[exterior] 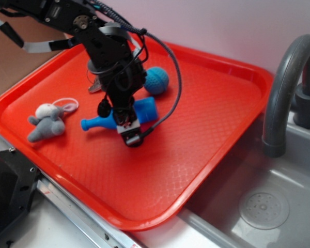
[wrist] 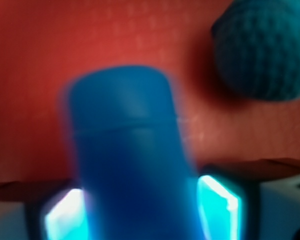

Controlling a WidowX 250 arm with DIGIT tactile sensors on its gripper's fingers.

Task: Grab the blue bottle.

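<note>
Gripper (exterior: 128, 130) down on the red tray (exterior: 206, 155), fingers (wrist: 217, 202) either side of the bottle (wrist: 130, 160), close against its body; firm pinch not confirmable, wrist view blurred. Bottle lying on its side, neck pointing left of gripper. Knitted ball (exterior: 156, 80) just behind. Grey plush (exterior: 45, 124) well left.
</note>
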